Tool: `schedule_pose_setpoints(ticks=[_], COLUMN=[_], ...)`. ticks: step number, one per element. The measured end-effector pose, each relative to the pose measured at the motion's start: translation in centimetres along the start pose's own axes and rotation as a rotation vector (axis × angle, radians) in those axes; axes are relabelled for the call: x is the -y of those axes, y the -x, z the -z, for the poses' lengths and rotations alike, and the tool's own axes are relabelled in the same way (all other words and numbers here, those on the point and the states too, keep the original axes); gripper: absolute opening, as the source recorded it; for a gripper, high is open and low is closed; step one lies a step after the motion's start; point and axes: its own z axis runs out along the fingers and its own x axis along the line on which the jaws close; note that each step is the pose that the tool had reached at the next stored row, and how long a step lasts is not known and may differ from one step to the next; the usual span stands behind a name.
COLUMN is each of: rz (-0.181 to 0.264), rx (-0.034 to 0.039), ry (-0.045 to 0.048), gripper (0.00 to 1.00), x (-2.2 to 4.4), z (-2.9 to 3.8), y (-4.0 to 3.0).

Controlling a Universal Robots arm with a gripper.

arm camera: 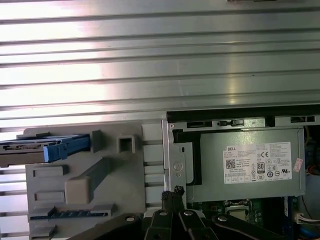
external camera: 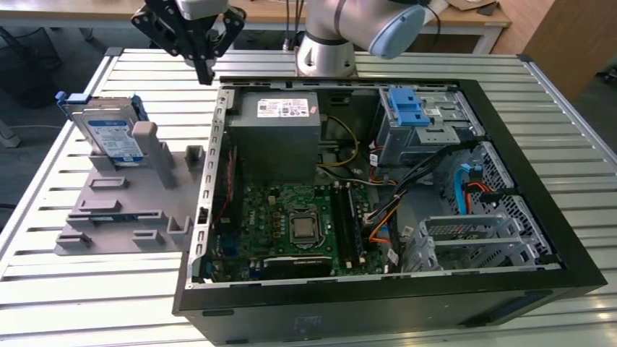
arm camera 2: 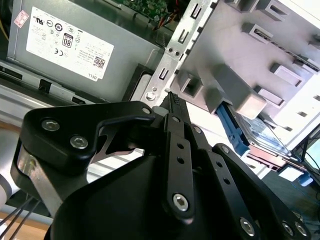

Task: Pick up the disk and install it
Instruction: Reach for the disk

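Observation:
The disk (external camera: 108, 131), a silver drive with a white-and-blue label in a blue carrier, stands on edge in a grey holder (external camera: 126, 206) at the exterior view's left. It is seen edge-on in the first wrist view (arm camera: 42, 149) and partly behind a grey block in the second wrist view (arm camera 2: 262, 139). My gripper (external camera: 204, 71) hangs above the table near the case's back left corner, to the right of and beyond the disk. In both wrist views its black fingertips (arm camera: 173, 192) (arm camera 2: 171, 98) are pressed together with nothing between them.
An open black computer case (external camera: 540, 181) lies on the slatted metal table (external camera: 144, 65). Inside are a grey power supply (external camera: 277, 134), a motherboard (external camera: 294, 224), a drive cage with a blue latch (external camera: 412, 108) and loose cables. The arm's base (external camera: 326, 50) stands behind the case.

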Motion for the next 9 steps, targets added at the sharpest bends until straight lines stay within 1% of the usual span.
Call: schedule_pose_setpoints(ticks=[9], rz=[0.0], rx=[0.0], ry=[0.0], gripper=[0.11], x=[-0.08], z=[-0.02], y=[-0.51])
